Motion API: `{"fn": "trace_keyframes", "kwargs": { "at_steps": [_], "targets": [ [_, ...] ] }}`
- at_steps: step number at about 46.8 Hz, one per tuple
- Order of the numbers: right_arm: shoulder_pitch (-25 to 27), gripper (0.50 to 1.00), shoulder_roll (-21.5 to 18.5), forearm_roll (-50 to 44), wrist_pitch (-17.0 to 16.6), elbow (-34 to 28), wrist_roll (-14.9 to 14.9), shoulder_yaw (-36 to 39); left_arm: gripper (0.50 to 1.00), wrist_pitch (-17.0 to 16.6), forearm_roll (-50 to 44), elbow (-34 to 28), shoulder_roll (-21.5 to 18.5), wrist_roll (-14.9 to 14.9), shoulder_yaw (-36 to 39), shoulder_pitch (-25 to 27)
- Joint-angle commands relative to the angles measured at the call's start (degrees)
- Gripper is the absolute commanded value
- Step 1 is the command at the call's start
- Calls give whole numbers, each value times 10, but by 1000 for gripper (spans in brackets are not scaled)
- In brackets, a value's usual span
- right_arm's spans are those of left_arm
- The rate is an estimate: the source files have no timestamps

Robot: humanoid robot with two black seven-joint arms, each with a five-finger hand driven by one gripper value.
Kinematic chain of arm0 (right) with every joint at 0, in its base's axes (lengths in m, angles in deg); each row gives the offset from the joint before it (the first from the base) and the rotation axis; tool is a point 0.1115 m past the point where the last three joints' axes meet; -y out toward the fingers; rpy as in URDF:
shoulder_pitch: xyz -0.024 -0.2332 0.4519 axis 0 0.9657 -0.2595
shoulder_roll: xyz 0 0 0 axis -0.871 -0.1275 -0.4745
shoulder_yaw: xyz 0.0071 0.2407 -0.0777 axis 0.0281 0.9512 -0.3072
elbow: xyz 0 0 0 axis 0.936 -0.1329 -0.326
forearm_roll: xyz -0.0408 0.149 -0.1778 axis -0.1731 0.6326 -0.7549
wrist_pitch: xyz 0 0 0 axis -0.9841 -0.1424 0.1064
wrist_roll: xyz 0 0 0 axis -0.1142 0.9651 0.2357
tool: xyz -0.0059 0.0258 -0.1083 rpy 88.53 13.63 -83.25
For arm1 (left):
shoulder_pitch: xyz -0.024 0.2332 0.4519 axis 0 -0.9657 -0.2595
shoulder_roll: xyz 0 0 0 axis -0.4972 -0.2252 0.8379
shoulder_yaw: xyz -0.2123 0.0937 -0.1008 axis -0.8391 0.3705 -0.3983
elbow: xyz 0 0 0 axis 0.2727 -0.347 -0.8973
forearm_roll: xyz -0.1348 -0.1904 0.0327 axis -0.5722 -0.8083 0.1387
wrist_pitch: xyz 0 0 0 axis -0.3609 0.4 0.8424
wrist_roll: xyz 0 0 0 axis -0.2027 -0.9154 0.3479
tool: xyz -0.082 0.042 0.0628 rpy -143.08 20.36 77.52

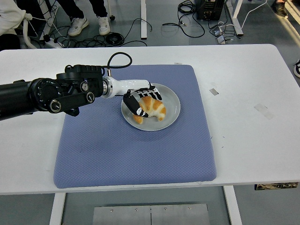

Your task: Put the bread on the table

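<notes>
Gripping the glossy, crescent-shaped bread (151, 109), your left hand (140, 99) closes around it on the smooth round grey plate (171, 104), hiding part of its left side

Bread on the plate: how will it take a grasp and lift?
The bread looks like a puffy, ridged croissant, so probably light and easily crushed. Its curved shape could rock or slip in the left hand, whose fingers curl over it. The plate looks smooth, so it may slide under sideways push.
</notes>
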State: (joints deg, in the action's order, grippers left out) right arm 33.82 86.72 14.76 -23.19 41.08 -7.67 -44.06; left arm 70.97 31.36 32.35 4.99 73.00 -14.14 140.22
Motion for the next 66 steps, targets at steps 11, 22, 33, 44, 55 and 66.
{"fn": "trace_keyframes", "kwargs": {
  "at_steps": [11,22,33,44,55,66],
  "targets": [
    [0,1000,0,0,0,0,0,0,530,-1,-1,0,-4,1,-5,16],
    [0,1000,0,0,0,1,0,0,500,4,-3,-1,-43,4,-7,40],
    [0,1000,0,0,0,1,0,0,500,5,-7,-3,-97,5,-10,37],
    [0,1000,0,0,0,1,0,0,500,4,-7,-5,-142,11,-11,17],
    [0,1000,0,0,0,0,0,0,500,0,-7,-4,-164,16,-12,-4],
    [0,1000,0,0,0,1,0,0,500,-2,-5,-4,-192,17,-13,-18]
  ]
}}
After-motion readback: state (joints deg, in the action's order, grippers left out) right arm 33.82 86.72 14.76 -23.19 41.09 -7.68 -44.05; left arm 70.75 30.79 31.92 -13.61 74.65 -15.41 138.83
